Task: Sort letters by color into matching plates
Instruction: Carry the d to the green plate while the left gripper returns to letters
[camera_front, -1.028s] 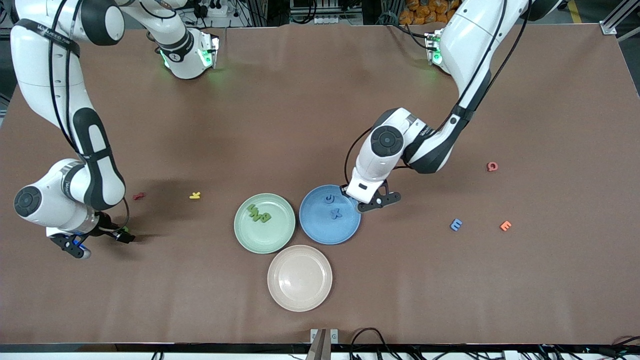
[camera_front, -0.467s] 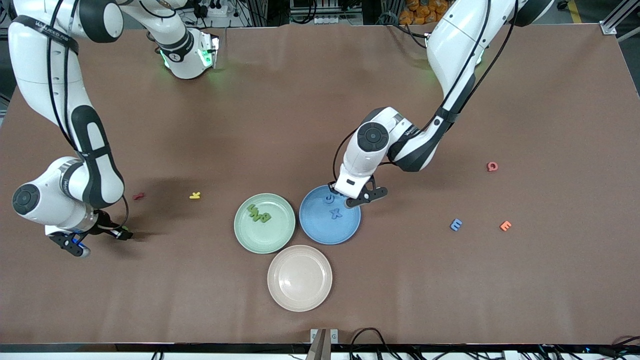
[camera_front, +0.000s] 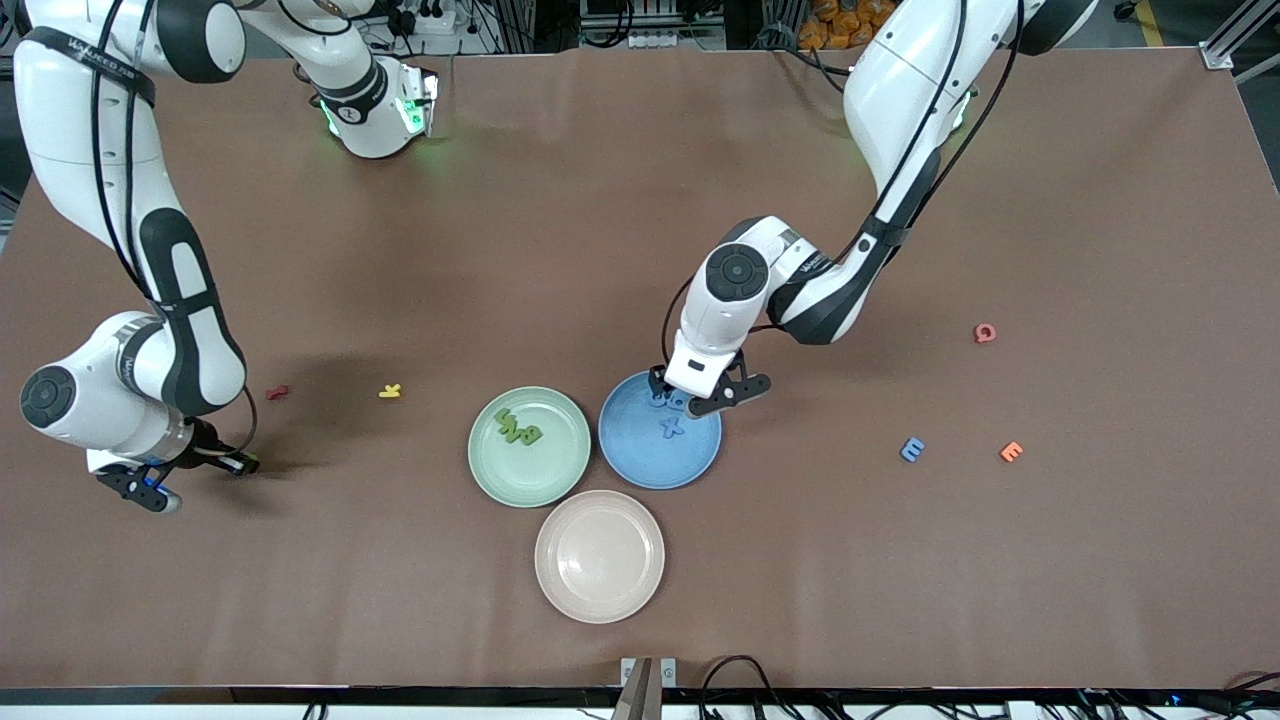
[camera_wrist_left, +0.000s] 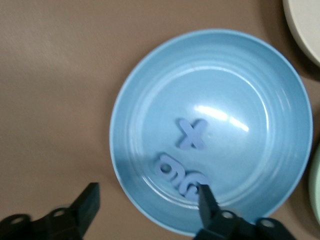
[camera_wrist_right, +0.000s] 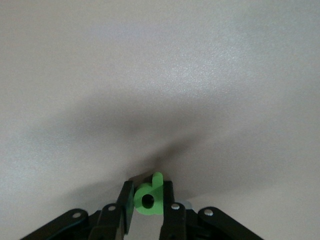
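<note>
My left gripper (camera_front: 700, 392) hangs open over the rim of the blue plate (camera_front: 650, 465), on its side farther from the front camera. In the left wrist view its fingers (camera_wrist_left: 90, 202) straddle the rim of the blue plate (camera_wrist_left: 280, 100). An X (camera_wrist_left: 190, 134) and two more blue letters (camera_wrist_left: 180, 176) lie in it. My right gripper (camera_front: 190, 472) is low at the right arm's end of the table. In the right wrist view the right gripper (camera_wrist_right: 148, 192) is shut on a green letter (camera_wrist_right: 149, 197). The green plate (camera_front: 560, 470) holds green letters (camera_front: 518, 428).
A beige plate (camera_front: 600, 556) lies nearest the front camera. A red letter (camera_front: 277, 392) and a yellow letter (camera_front: 390, 391) lie near my right arm. Toward the left arm's end lie a blue E (camera_front: 912, 449), an orange E (camera_front: 1011, 451) and a red letter (camera_front: 985, 333).
My left gripper has moved over the blue plate's rim and opened, and another blue letter now lies in the plate. My right gripper has shut on the green letter.
</note>
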